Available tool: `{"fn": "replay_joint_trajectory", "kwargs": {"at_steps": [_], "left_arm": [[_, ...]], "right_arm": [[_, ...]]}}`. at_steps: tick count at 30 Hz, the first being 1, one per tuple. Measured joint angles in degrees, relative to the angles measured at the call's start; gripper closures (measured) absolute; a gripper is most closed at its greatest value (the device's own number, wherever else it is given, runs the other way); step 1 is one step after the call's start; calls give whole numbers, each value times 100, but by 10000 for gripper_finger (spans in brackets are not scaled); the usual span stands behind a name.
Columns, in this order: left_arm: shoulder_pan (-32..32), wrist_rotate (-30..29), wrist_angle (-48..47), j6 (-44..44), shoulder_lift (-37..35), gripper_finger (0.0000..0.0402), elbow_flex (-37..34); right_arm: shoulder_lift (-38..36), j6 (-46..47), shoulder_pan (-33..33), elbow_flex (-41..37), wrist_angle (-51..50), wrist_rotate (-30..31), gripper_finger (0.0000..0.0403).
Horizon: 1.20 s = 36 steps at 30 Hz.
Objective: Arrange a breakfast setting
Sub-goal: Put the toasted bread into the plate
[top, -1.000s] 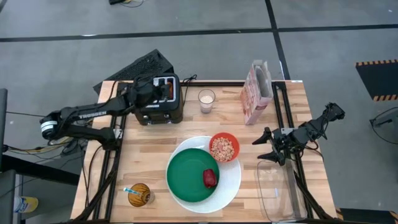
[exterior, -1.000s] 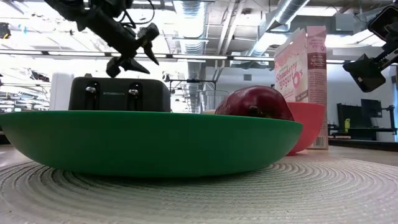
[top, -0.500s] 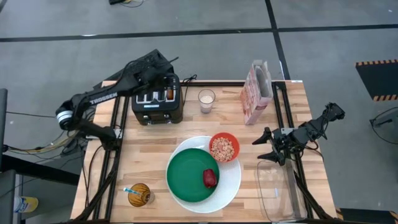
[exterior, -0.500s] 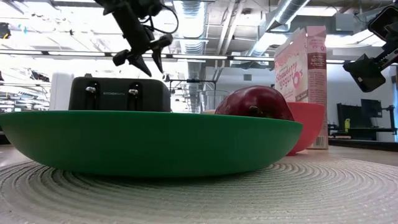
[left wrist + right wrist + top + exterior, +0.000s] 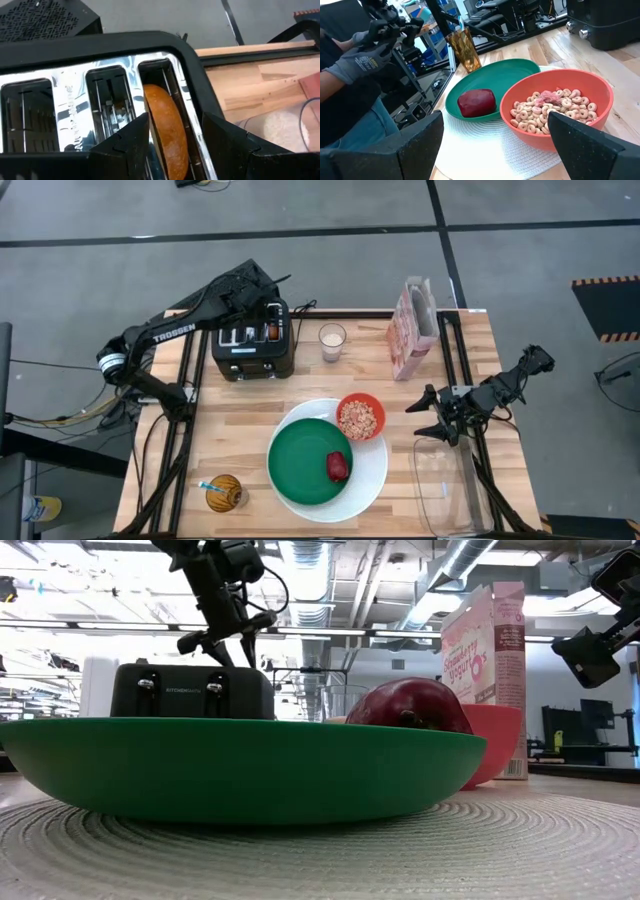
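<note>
Looking down on the wooden table [image 5: 240, 420], you see a black toaster [image 5: 254, 340] at the far left; use it as your landmark. Your left gripper [image 5: 268, 308] hovers directly above the toaster, its fingers spread apart and holding nothing. Between those fingers, in the wrist view, a round toasted bread [image 5: 167, 131] stands upright in one of the toaster's slots.

Right of the toaster, close by, stands a glass of milk [image 5: 332, 340], and farther right a pink cereal box [image 5: 412, 328]. Nearer you than the toaster and to its right lies the large white round plate [image 5: 368, 470], with the smaller green plate [image 5: 300, 462] on it. A dark-red fruit [image 5: 337, 466] rests on the green plate's right side. The small red bowl [image 5: 360, 417], filled with cereal, touches the white plate's far right edge.

Straight toward you from the toaster, an amber glass [image 5: 226, 492] holds the blue-handled spoon [image 5: 210, 486].

Your right gripper [image 5: 432, 416] waits far right of the toaster, above the table's edge, jaws wide and empty.
</note>
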Motion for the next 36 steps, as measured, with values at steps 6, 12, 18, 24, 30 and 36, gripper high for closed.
{"fn": "replay_joint_trajectory", "kwargs": {"at_steps": [6, 12, 18, 24, 30, 36], "left_arm": [[14, 63, -139, -52, 89, 231, -2], [26, 131, -99, -56, 223, 231, -2], [52, 224, -74, -102, 358, 231, 7], [58, 203, -45, -98, 363, 231, 5], [70, 125, -93, -106, 367, 260, 4], [72, 125, -74, -189, 374, 325, 2]], "right_arm": [[-1, 2, -2, 0, 0, 0, 25], [-2, 1, -1, 0, 4, 0, 25], [0, 2, -2, 0, 19, -13, 25], [0, 1, 0, 0, 24, -15, 25], [-2, 0, -2, 0, 28, -15, 25], [0, 0, -1, 0, 30, -17, 25]]}}
